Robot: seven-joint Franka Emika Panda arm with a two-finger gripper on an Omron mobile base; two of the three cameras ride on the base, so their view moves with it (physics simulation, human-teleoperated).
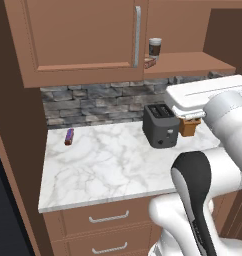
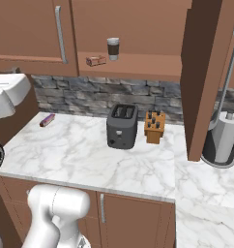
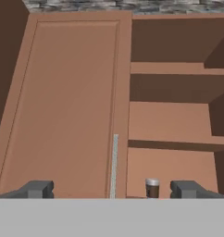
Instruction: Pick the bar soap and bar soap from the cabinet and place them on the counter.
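A reddish-brown bar soap lies at the front edge of the open cabinet shelf, beside a brown-and-white paper cup. The cabinet's left door is closed and carries a silver bar handle. Below lies the white marble counter. In the hand view my gripper is open and empty. It faces the closed door and the open shelves from a distance, and the soap is hidden there.
A dark toaster and a knife block stand at the back of the counter. A purple-and-red stick lies at the back left. The open right cabinet door juts out beside a paper towel roll.
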